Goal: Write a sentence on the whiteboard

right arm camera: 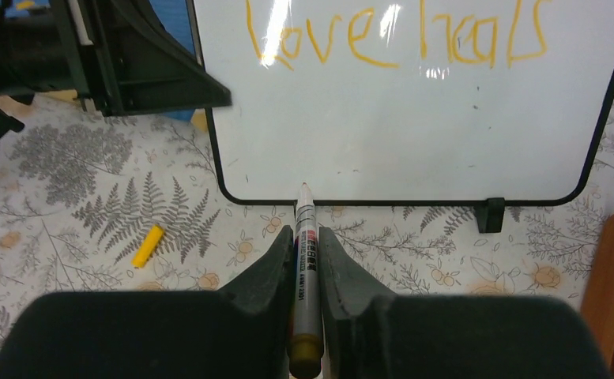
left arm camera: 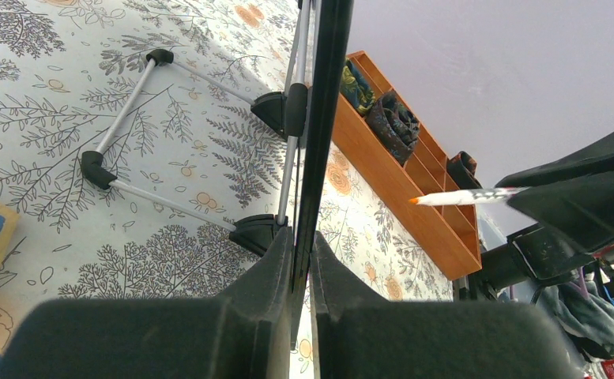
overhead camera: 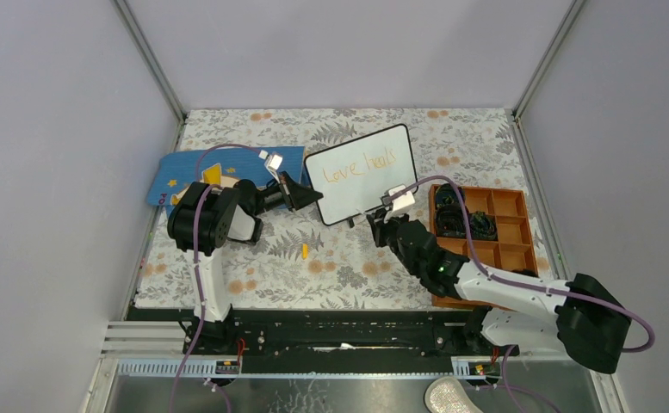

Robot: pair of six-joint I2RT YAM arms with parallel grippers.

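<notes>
On floral cloth (overhead camera: 339, 267): whiteboard (overhead camera: 365, 196), orange tray (overhead camera: 530, 232) | plain grey walls (overhead camera: 55, 129)

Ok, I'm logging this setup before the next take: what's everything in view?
whiteboard: one, white with a black frame, standing mid-table
sentence: one line, orange, "Love heals", top of the board
marker: one, white, tip by the board's bottom edge
yellow piece: one, on the cloth
mat: one, blue, left of the board
tray: one, orange, right of the board
dark items: a few, in the tray
cloth: one, floral, covering the table
left gripper: black, clamping the board's edge
right gripper: black, holding the marker
</notes>
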